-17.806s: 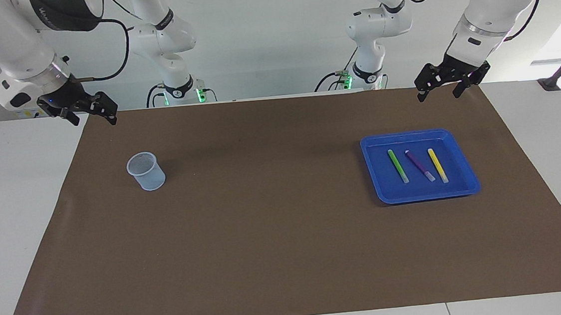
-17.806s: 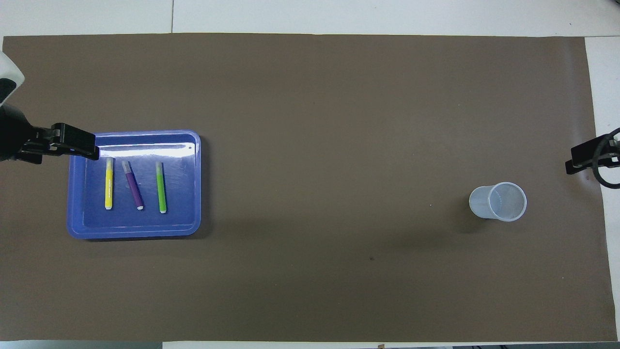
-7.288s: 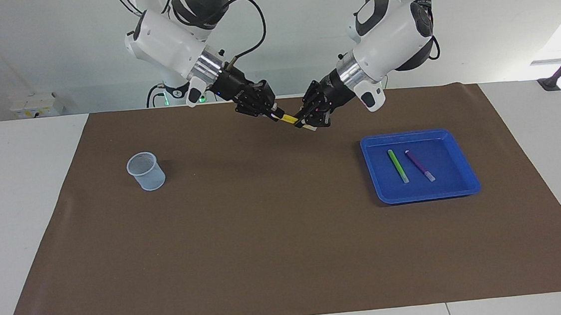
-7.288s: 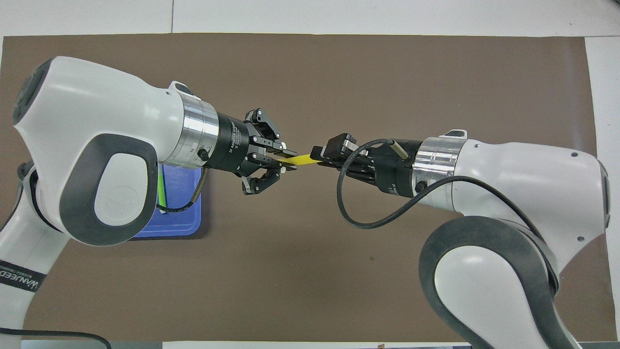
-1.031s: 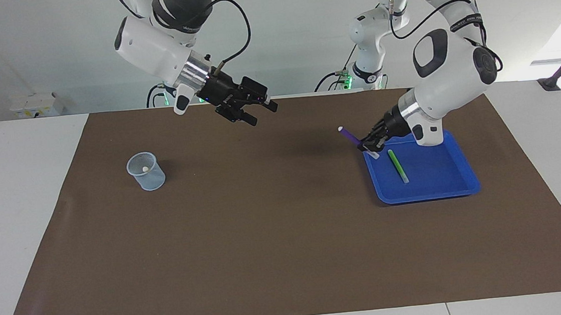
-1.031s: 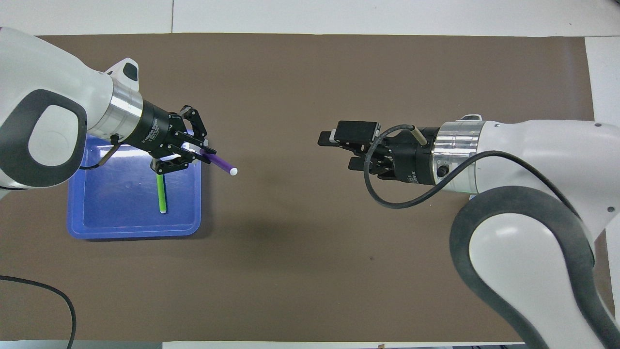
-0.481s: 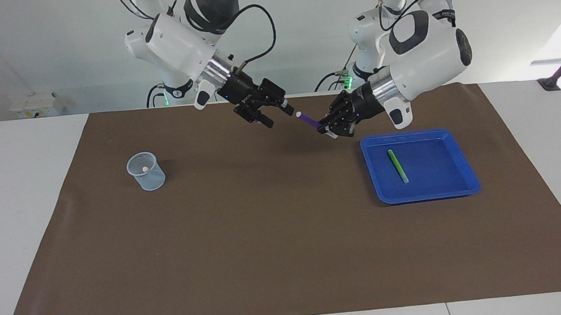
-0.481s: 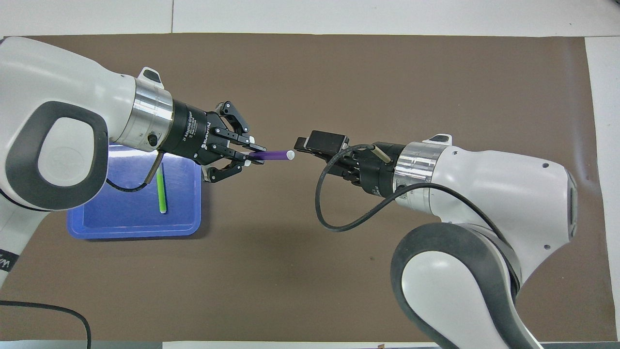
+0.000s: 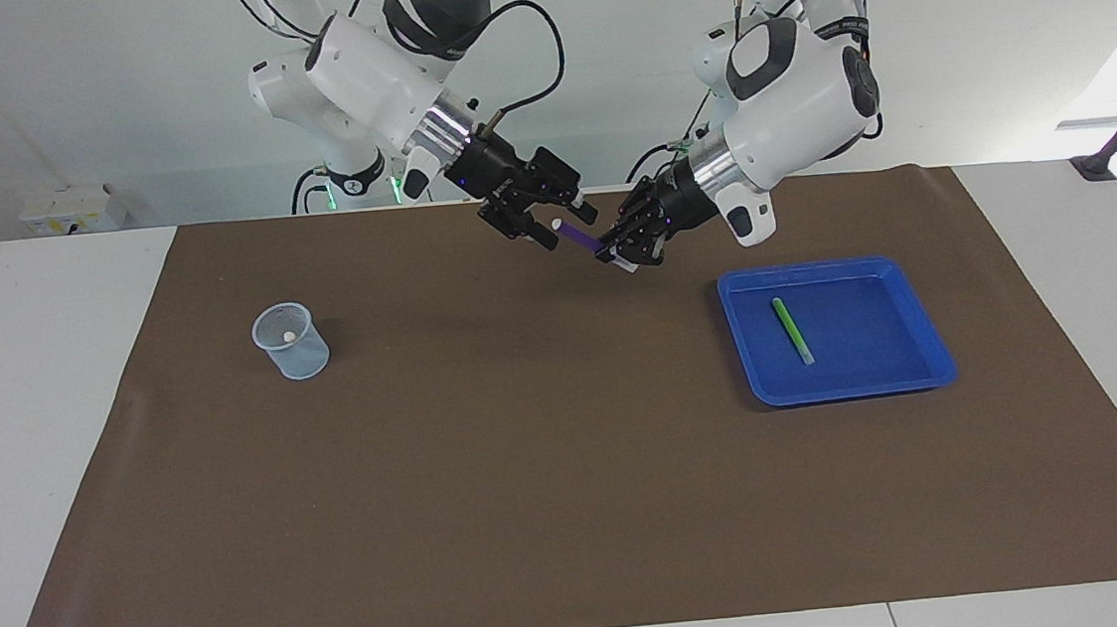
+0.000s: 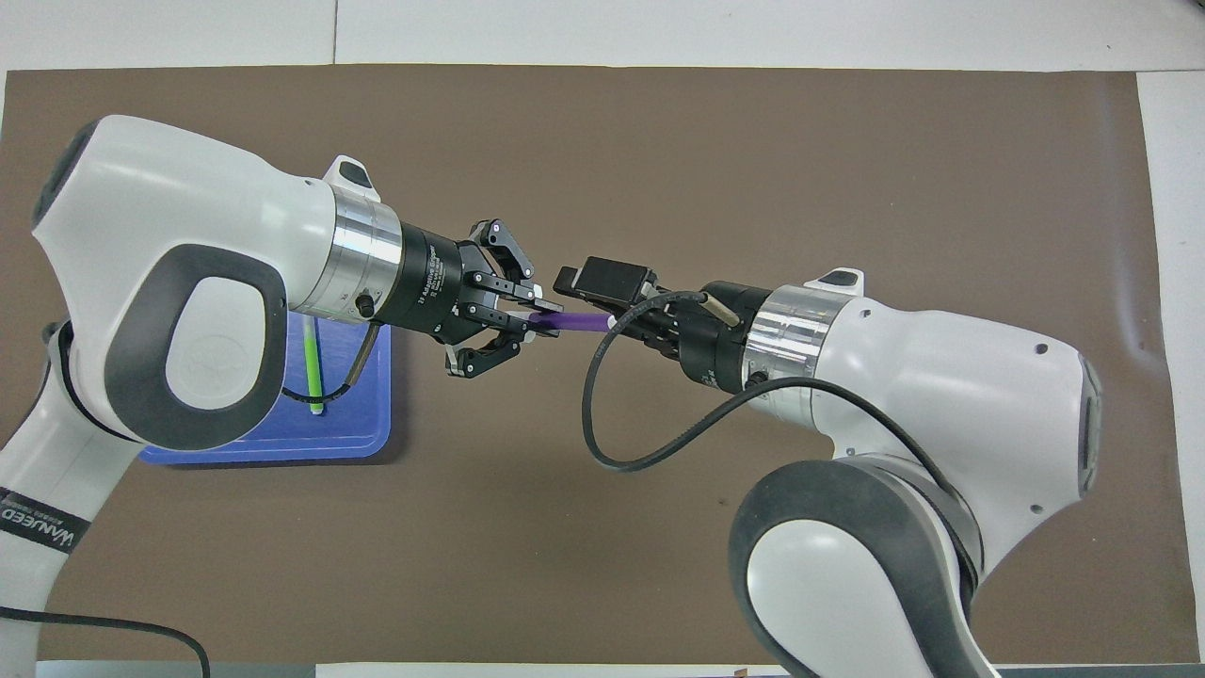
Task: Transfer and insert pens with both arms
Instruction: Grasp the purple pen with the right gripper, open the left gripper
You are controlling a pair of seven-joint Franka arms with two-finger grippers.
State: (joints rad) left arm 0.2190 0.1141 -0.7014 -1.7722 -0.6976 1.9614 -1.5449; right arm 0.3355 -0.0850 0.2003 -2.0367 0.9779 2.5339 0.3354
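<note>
While the left gripper [image 9: 625,245] clamps the purple pen [image 9: 581,238] above the mat [image 9: 574,512], beside the tray [image 9: 931,364], the right gripper [image 9: 551,219] stands apart around its pale tip.

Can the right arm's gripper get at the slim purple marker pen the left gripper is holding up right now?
Probably yes. The left gripper holds the slim purple marker pen in the air over the brown mat, its pale end pointing into the open right gripper. Nothing stands between them.
</note>
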